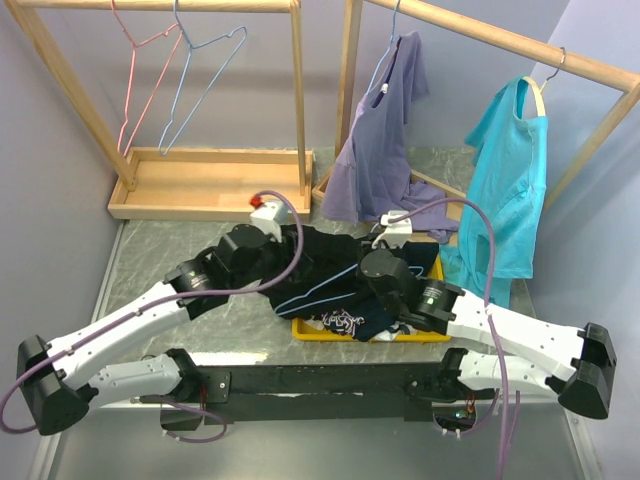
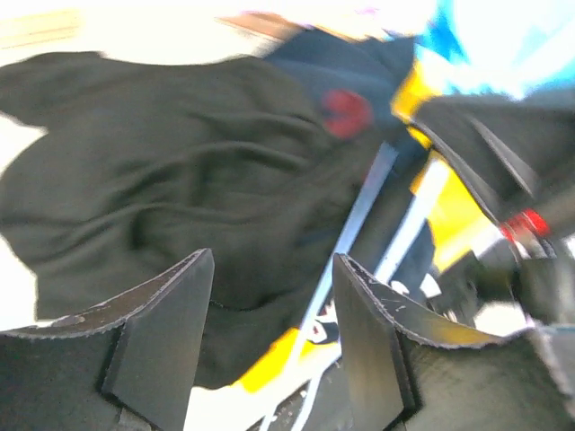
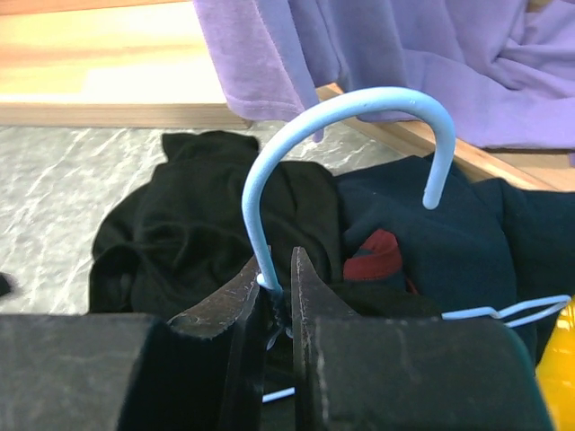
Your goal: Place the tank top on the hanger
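Table with a tray of clothes in front and two racks behind.

On the table (image 1: 170, 262) the tray (image 1: 312, 328) sits right of the middle, with another garment (image 1: 345, 320) in it. The tank top (image 1: 305, 255) lies just left of the tray and reaches over its edge; the left gripper (image 2: 274, 260) is above it. The hanger (image 3: 350, 103) stands hook up in the right gripper (image 3: 280, 260), and the tank top is behind it. At the far edge, the left rack (image 1: 210, 185) carries two wire hangers (image 1: 145, 70). The right rack (image 1: 500, 40) carries a shirt (image 1: 385, 140) and, further right, a T-shirt (image 1: 510, 180).

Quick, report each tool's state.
Left tool: open, holding nothing, facing the top.
Right tool: shut on the hanger, at the hook's base.
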